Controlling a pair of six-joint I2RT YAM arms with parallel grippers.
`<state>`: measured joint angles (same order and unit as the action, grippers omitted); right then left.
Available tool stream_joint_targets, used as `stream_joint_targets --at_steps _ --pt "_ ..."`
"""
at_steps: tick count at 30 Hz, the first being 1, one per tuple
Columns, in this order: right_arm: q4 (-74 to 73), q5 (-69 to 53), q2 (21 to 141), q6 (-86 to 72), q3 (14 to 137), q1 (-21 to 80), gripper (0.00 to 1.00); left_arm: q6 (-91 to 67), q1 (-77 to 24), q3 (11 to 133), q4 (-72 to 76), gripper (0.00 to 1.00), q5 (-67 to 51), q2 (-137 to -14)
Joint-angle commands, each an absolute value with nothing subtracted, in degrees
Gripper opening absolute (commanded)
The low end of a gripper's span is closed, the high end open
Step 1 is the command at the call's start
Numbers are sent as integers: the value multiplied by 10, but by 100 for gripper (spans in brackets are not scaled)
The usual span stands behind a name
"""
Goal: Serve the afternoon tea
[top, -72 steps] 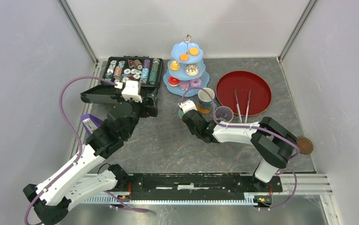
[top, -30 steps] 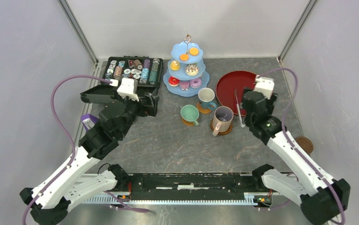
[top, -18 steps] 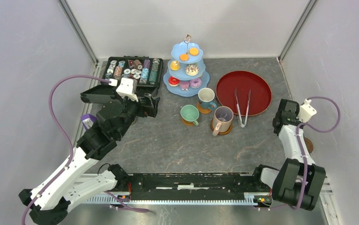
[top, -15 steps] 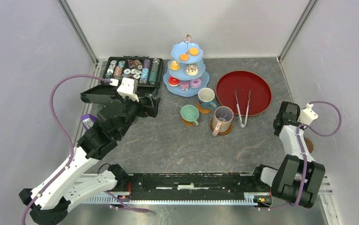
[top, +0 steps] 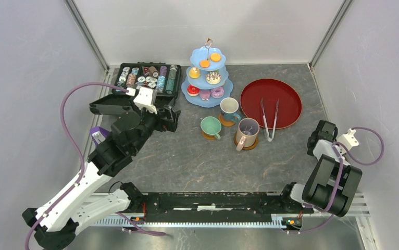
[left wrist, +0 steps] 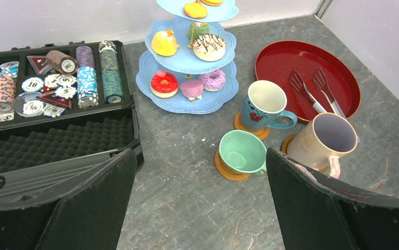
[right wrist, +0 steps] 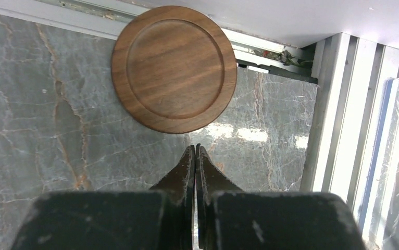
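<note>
Though hidden overhead, a coaster (right wrist: 174, 69) lies just past the closed right jaws; left jaws gape.

Left wrist view: the top tier of the three-tier stand (left wrist: 182, 60) is cut off by the upper edge. The black case (left wrist: 57, 140) is cut off at the left edge. The tall mug (left wrist: 322, 140) has its lower part hidden behind the left tool (left wrist: 198, 153). Top view: the right arm (top: 327, 177) hides the lone coaster (right wrist: 174, 67).
</note>
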<state>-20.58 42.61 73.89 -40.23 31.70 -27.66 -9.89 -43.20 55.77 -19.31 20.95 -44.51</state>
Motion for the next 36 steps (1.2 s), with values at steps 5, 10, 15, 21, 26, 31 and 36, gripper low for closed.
stream_joint_targets --at_steps 5,10,15,21,26,31,36 --pt "-134 455 734 -379 302 -286 0 -111 -432 550 -174 100 205 -453" --pt "-103 446 736 -348 302 -295 0 -107 -437 552 -177 100 210 -456" --pt "-74 447 755 -324 310 -306 0 -107 -438 552 -175 100 208 -456" --pt "-58 437 795 -316 313 -321 0 -103 -438 547 -173 100 219 -452" --pt "-90 385 815 -335 318 -324 0 -103 -439 543 -170 100 219 -454" --pt "-141 323 825 -331 337 -324 0 -104 -440 542 -171 100 232 -449" --pt "-160 260 843 -332 343 -324 0 -105 -440 541 -168 100 230 -448"
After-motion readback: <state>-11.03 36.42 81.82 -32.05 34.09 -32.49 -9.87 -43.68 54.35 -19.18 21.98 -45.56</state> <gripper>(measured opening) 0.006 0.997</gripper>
